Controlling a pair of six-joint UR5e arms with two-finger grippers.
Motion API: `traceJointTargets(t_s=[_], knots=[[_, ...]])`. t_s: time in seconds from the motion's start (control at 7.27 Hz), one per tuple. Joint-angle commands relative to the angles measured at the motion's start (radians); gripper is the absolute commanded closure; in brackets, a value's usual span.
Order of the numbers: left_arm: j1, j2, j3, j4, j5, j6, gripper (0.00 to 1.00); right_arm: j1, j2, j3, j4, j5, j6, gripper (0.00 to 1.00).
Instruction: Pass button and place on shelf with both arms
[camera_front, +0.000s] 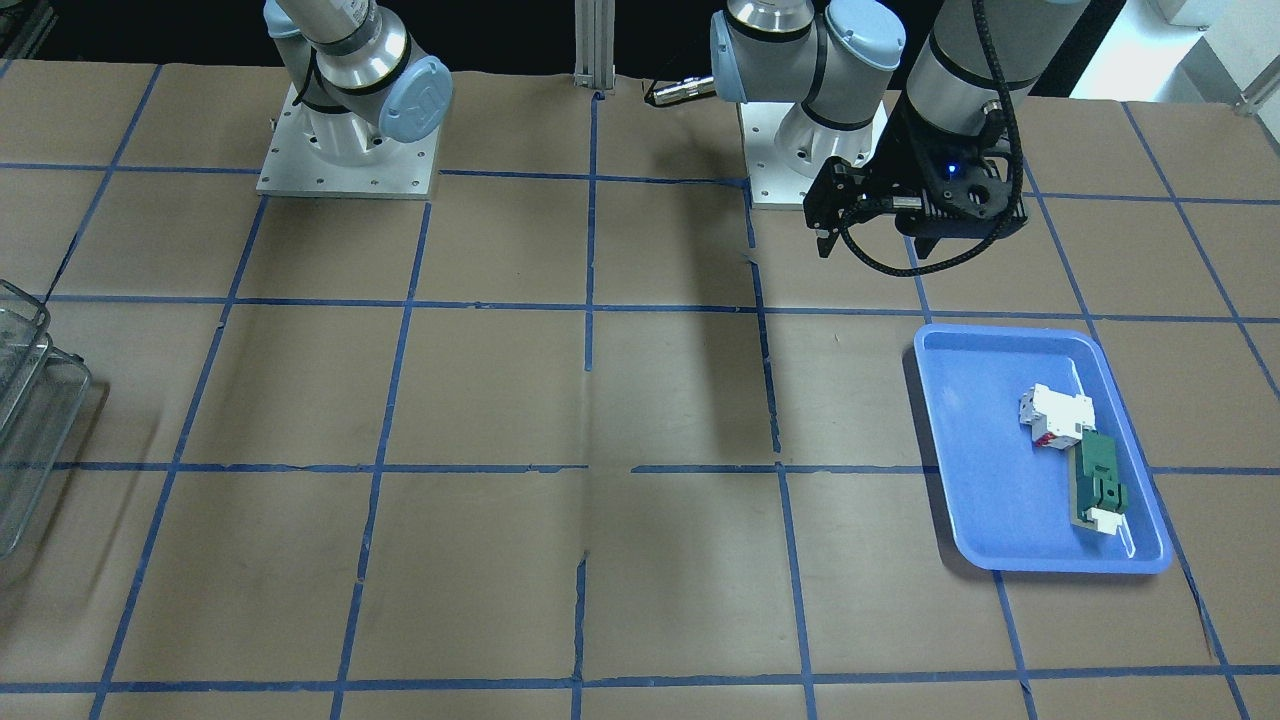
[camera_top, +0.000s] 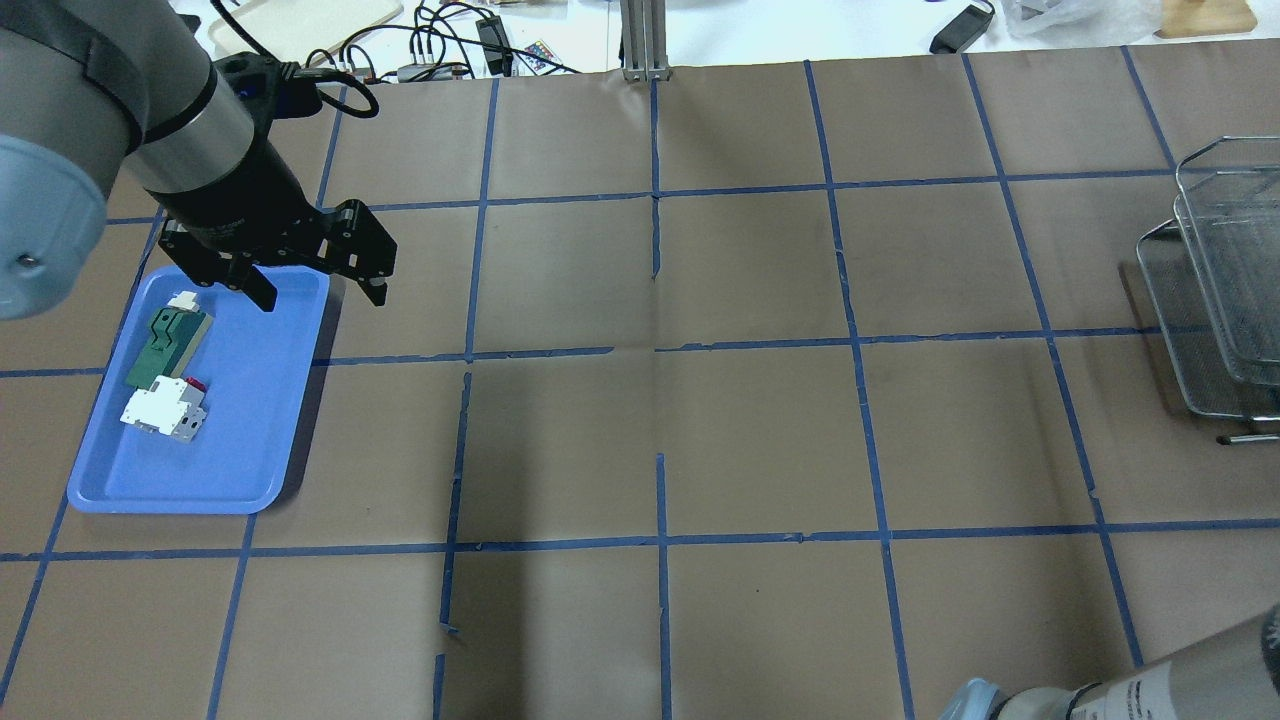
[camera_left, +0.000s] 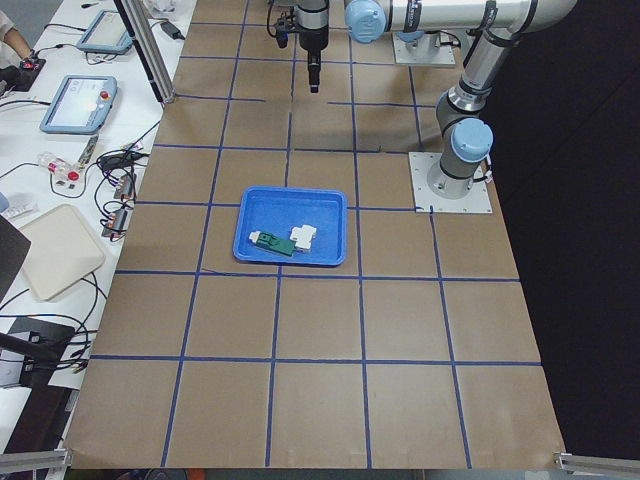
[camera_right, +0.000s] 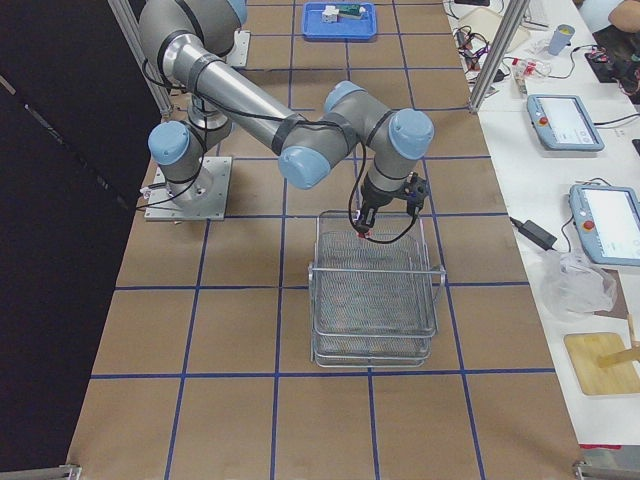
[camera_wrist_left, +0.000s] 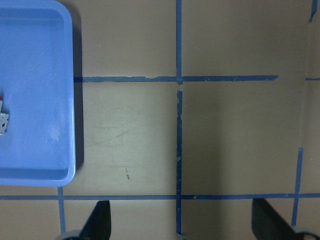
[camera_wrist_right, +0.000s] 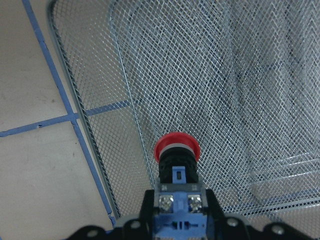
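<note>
My right gripper (camera_wrist_right: 177, 202) is shut on the button (camera_wrist_right: 176, 150). The button's red cap points down and its black collar and bluish rear block sit between the fingers. It hangs above the shelf (camera_wrist_right: 215, 75), a wire-mesh rack of stacked tiers. In the exterior right view the gripper (camera_right: 366, 226) holds the button over the rack's (camera_right: 372, 290) near-robot end. The rack also shows at the table edge in the overhead view (camera_top: 1230, 290). My left gripper (camera_top: 320, 288) is open and empty, above bare table beside the blue tray (camera_top: 250, 430).
The blue tray (camera_front: 965, 480) holds a white-and-red breaker block (camera_front: 1055, 412) and a flat green part with a white end (camera_front: 1098, 482). The table is brown paper with a blue tape grid. The arm bases stand at its robot side.
</note>
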Motion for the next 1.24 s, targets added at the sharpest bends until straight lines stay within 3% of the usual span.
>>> traceJointTargets(t_s=[0.0, 0.41, 0.96, 1.1], knots=[[0.001, -0.018, 0.004, 0.001, 0.000, 0.000, 0.00, 0.000, 0.006, 0.000, 0.000, 0.000, 0.000, 0.80], [0.001, -0.009, 0.004, 0.005, 0.002, 0.000, 0.00, 0.000, 0.012, 0.000, 0.001, 0.000, 0.003, 0.60], [0.001, -0.012, 0.006, 0.007, 0.002, 0.000, 0.00, 0.000, 0.011, 0.000, 0.003, 0.000, 0.002, 0.46], [0.001, -0.008, 0.007, 0.007, 0.002, 0.000, 0.00, 0.000, 0.005, 0.000, 0.006, 0.000, 0.002, 0.27]])
